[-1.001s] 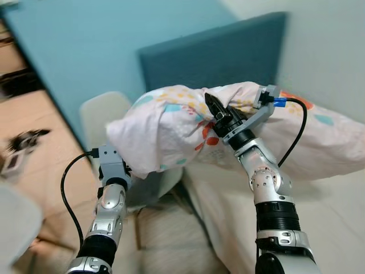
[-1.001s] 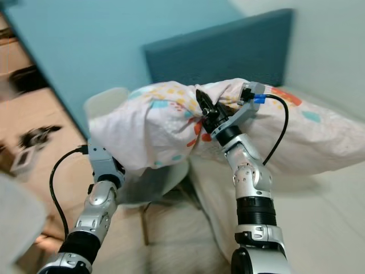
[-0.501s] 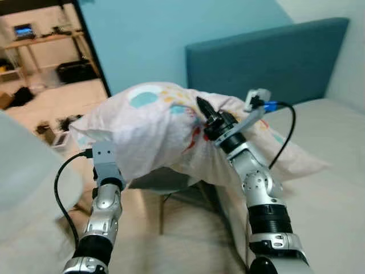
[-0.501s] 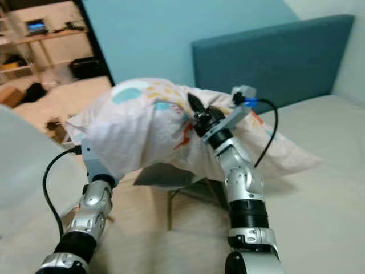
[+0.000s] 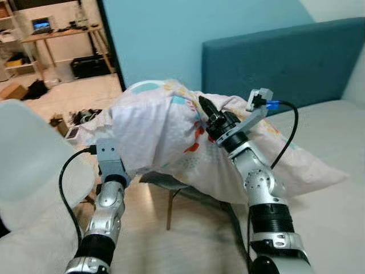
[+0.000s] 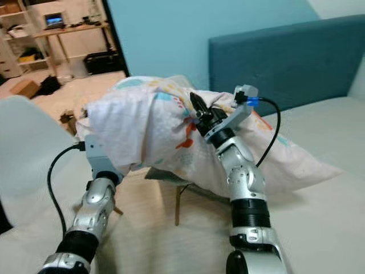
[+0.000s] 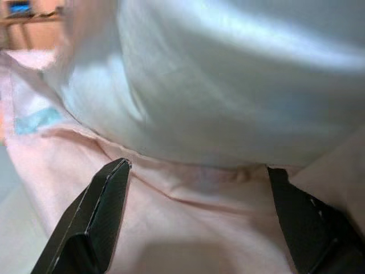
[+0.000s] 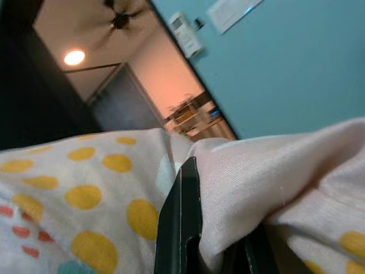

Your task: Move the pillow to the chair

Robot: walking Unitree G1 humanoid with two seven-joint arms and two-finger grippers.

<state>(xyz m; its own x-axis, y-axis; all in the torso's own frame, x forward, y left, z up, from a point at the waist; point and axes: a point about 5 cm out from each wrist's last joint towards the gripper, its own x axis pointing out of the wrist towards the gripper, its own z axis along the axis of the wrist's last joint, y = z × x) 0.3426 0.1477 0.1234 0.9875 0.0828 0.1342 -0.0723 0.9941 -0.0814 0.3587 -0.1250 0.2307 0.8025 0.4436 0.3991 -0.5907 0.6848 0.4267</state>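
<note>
Two grippers carry the white, dot-patterned pillow (image 5: 165,131): right gripper (image 5: 206,108) pinching fabric, left gripper (image 7: 194,222) spread wide beneath. White chair (image 5: 34,165) has swung into lower left, nearer.

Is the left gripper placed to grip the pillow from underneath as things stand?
Probably yes: the left gripper sits under the pillow, its fingers spread with fabric between them, nothing blocking.

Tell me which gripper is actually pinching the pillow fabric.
The right gripper: its fingers are shut on a fold of the pillow. The left gripper has its fingers spread wide under the pillow, propping it rather than pinching.
</note>
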